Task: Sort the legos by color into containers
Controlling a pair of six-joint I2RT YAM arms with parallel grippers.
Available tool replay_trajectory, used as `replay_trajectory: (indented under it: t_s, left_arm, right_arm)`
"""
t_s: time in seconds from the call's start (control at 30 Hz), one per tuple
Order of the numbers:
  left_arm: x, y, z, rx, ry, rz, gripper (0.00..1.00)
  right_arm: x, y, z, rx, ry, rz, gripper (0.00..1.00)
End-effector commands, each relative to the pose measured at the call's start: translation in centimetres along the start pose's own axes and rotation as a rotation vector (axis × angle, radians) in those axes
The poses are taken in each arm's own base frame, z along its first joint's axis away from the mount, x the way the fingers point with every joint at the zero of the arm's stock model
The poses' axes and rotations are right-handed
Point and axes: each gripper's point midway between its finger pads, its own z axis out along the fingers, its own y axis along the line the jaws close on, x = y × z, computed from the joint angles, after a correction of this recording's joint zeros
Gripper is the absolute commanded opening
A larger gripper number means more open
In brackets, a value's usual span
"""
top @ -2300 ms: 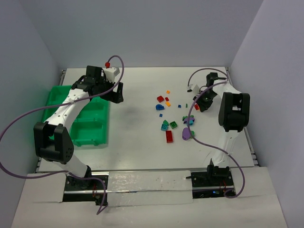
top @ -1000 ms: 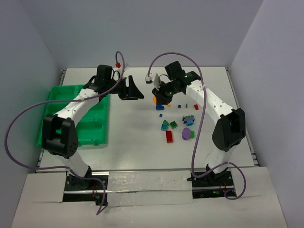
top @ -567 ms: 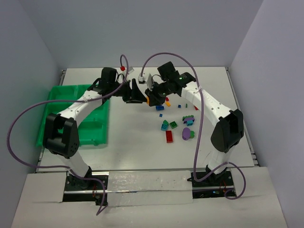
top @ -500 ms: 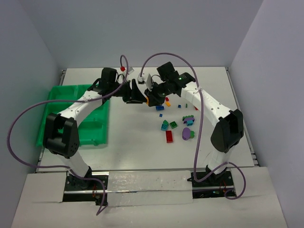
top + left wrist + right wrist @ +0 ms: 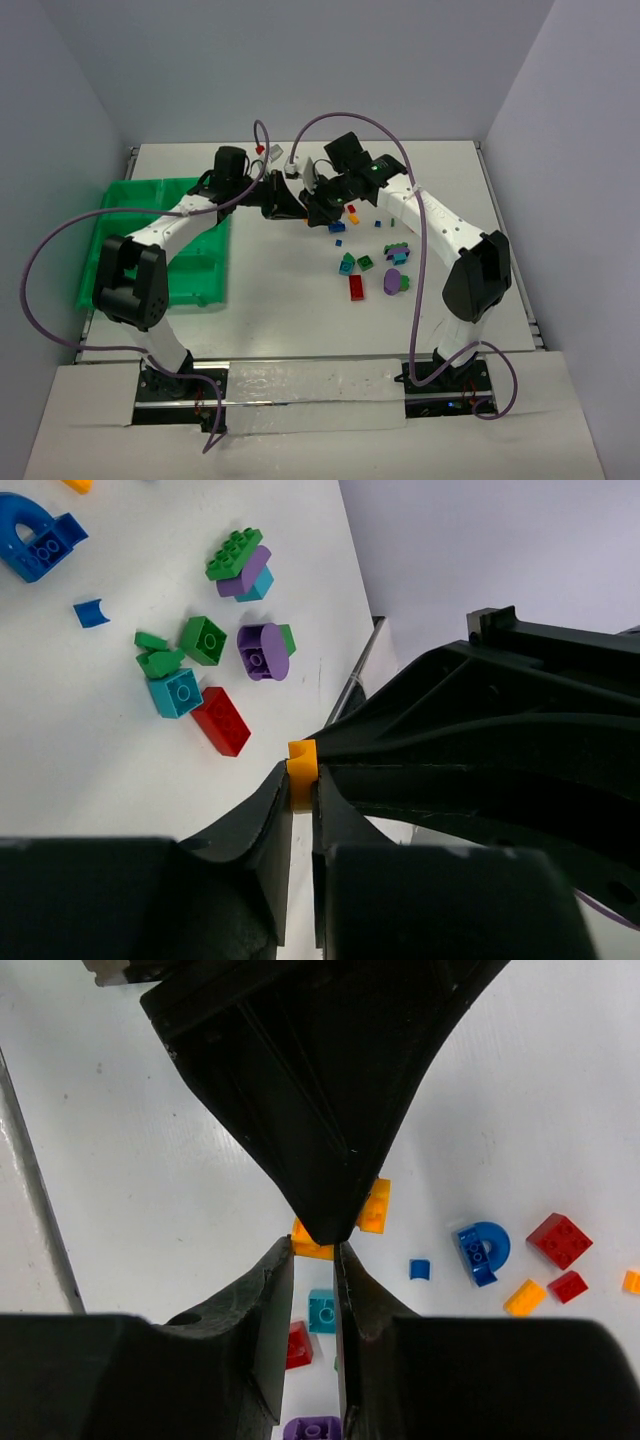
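Above the table's middle, my left gripper (image 5: pixel 287 206) and right gripper (image 5: pixel 316 208) meet tip to tip. A small orange lego (image 5: pixel 302 768) sits pinched between the left fingers, which are shut on it. In the right wrist view the same orange lego (image 5: pixel 312 1249) also lies between the right gripper's (image 5: pixel 314 1251) tips, with the left gripper's black fingers coming down onto it from above. The remaining legos lie loose on the table to the right, among them a red brick (image 5: pixel 356 287), a purple piece (image 5: pixel 393 282) and a blue arch (image 5: pixel 482 1250). The green tray of containers (image 5: pixel 112 197) stands at the left.
Loose bricks below the grippers include a teal one (image 5: pixel 321 1310), another orange one (image 5: pixel 375 1205) and a red one (image 5: pixel 559 1240). Purple cables arc over both arms. White walls close in the table on three sides.
Both arms have swung toward each other over the middle of the table. The left jaws, wide before, have closed onto the orange lego carried by the right gripper.
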Motion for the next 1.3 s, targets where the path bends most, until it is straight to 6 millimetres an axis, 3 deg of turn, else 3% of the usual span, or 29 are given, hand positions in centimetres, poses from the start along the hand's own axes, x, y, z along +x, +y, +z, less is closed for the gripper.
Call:
replay_trajectory:
  t_s: [0.0,0.03,0.1,0.17,0.27,0.37,0.43,0.47,0.5,0.57,0.6,0.67,0.8,0.87,0.97,1.27]
  left_arm:
    - [0.4,-1.2,-0.2,0.056,0.009,0.028,0.0]
    - [0.5,-1.1,-0.4,0.052,0.005,0.026,0.0]
    - [0.5,-0.9,-1.0,0.045,-0.009,0.022,0.0]
    - [-0.2,0.0,-2.7,0.021,-0.06,0.024,0.0]
    - [-1.9,1.7,-6.3,-0.072,-0.143,0.052,0.0]
    - [-4.9,5.3,-12.4,-0.294,-0.237,0.187,0.0]
    - [-7.3,6.7,-16.4,-0.488,-0.295,0.253,0.0]
    - [-7.1,7.7,-18.2,-0.57,-0.289,0.244,0.0]
    - [-8.2,9.1,-21.7,-0.686,-0.331,0.263,0.0]
    - [-9.2,10.6,-25.8,-0.804,-0.387,0.266,0.0]
    - [-10.0,12.0,-29.5,-0.916,-0.44,0.242,0.0]
    - [-10.5,13.9,-33.6,-1.025,-0.458,0.242,0.0]
    - [-12.0,17.3,-39.5,-1.198,-0.484,0.205,0.0]
    - [-12.3,19.4,-40.5,-1.226,-0.479,0.168,0.0]
    - [-13.0,20.8,-41.1,-1.24,-0.473,0.15,0.0]
    - [-13.6,26.4,-40.9,-1.283,-0.444,0.094,0.03]
  right_arm:
    - [-3.7,-0.5,-1.0,0.054,-0.102,-0.036,0.38]
    - [-3.7,-0.7,-1.1,0.067,-0.1,-0.029,0.53]
    - [-3.6,-0.9,-1.2,0.088,-0.093,-0.016,0.74]
    - [-3.3,-0.9,-1.7,0.107,-0.092,-0.018,1.0]
    - [-3.0,-0.7,-2.2,0.117,-0.1,-0.016,1.0]
    - [-2.3,-0.5,-2.8,0.108,-0.106,0.012,1.0]
    - [-1.4,-0.9,-2.7,0.108,-0.093,0.037,1.0]
    - [-0.9,-1.2,-2.7,0.112,-0.087,0.051,1.0]
    - [-0.3,-1.7,-2.6,0.121,-0.076,0.069,1.0]
    - [0.4,-2.3,-2.5,0.131,-0.069,0.097,1.0]
    - [1.0,-3.1,-2.6,0.142,-0.065,0.131,1.0]
    - [1.7,-4.4,-2.9,0.164,-0.064,0.174,1.0]
    - [3.1,-6.8,-3.1,0.219,-0.044,0.257,1.0]
    - [3.8,-7.9,-2.9,0.256,-0.024,0.287,1.0]
    - [4.6,-8.9,-2.9,0.289,-0.006,0.31,1.0]
    - [8.6,-12.3,-1.9,0.405,0.074,0.44,0.91]
